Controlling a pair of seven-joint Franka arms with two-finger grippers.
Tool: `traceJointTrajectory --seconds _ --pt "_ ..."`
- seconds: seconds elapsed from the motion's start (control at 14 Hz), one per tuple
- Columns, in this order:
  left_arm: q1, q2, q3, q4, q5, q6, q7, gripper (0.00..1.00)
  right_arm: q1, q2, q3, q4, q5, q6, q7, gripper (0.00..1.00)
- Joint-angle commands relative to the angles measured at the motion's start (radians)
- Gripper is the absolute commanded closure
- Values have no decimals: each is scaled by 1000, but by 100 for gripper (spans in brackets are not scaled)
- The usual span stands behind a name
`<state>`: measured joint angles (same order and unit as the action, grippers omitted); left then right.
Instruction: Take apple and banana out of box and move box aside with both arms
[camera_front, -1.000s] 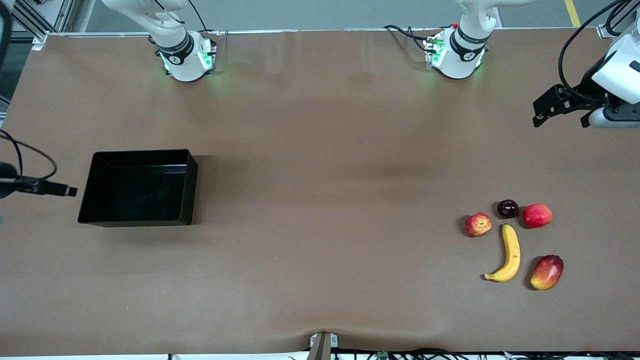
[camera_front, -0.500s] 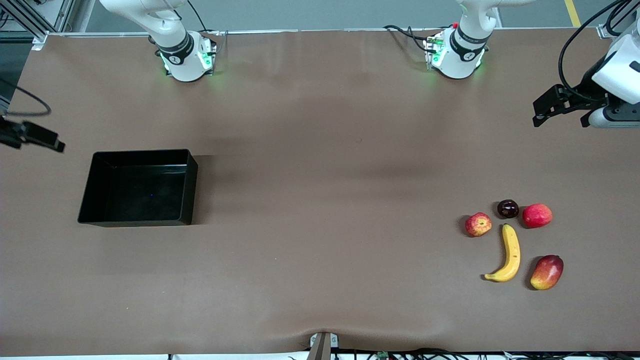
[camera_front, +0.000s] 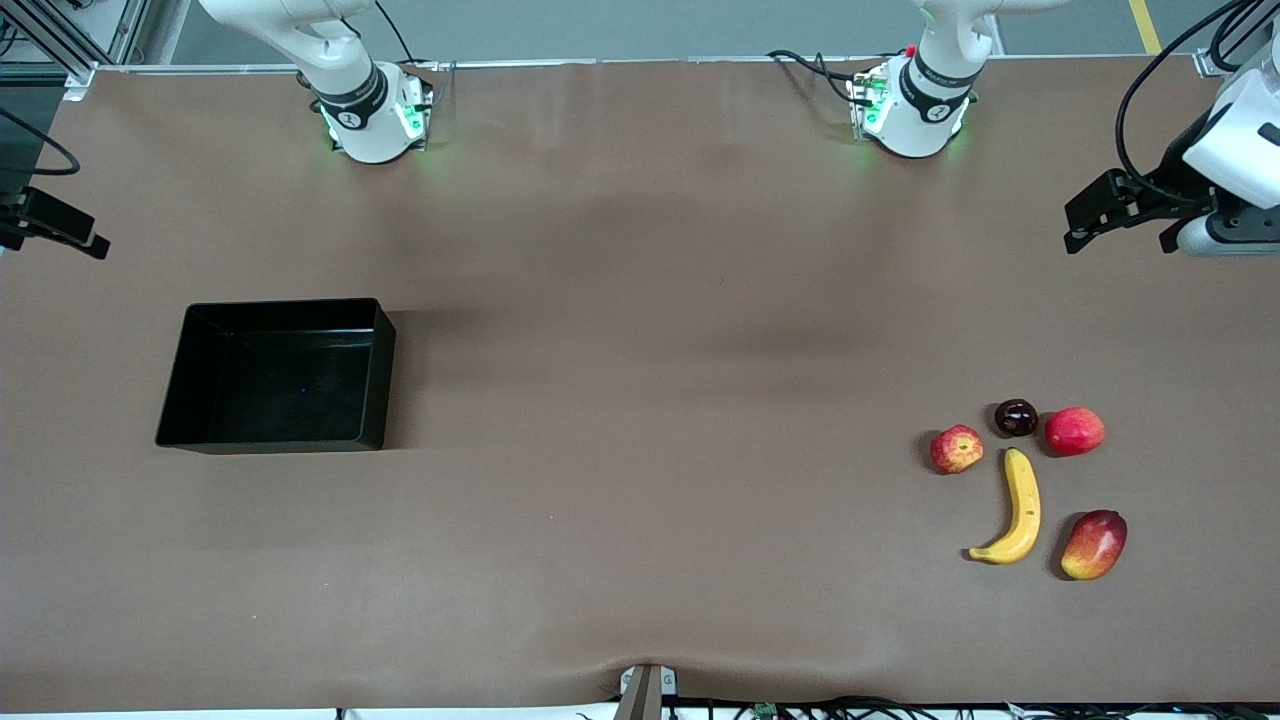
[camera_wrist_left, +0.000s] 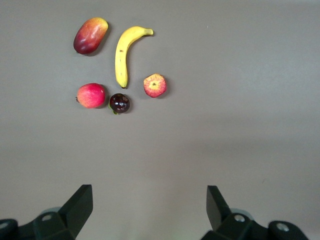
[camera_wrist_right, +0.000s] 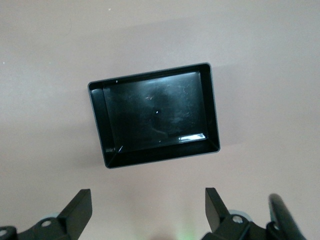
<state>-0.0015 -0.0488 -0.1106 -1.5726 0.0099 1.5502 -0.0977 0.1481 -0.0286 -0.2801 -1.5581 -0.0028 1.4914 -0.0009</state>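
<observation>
Black box (camera_front: 275, 375) sits empty at right arm's end; we see apple (camera_front: 956, 448), banana (camera_front: 1015, 508) outside. Left gripper (camera_wrist_left: 149, 212), right gripper (camera_wrist_right: 148, 212) aloft, fingers spread.

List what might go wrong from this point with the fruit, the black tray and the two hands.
1. The curved yellow banana lies loose on the brown table with the streaky red apple, the dark round fruit, the pink-red fruit and the oval mango close by; a bump could roll them.
2. The empty shallow black plastic tray sits toward the right arm's end; a sweep by the open right hand might shift it.
3. The open left hand is over bare table.
</observation>
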Motion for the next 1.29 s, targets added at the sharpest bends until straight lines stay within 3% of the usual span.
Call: traceJointTrajectory --seconds 0.0,1.21 --pt "-5 -16 3 0 -19 -10 -11 0 1 1 10 44 -51 3 1 0" --pt "2 -11 6 16 -19 -19 -7 0 4 -4 13 67 -29 -6 -64 0"
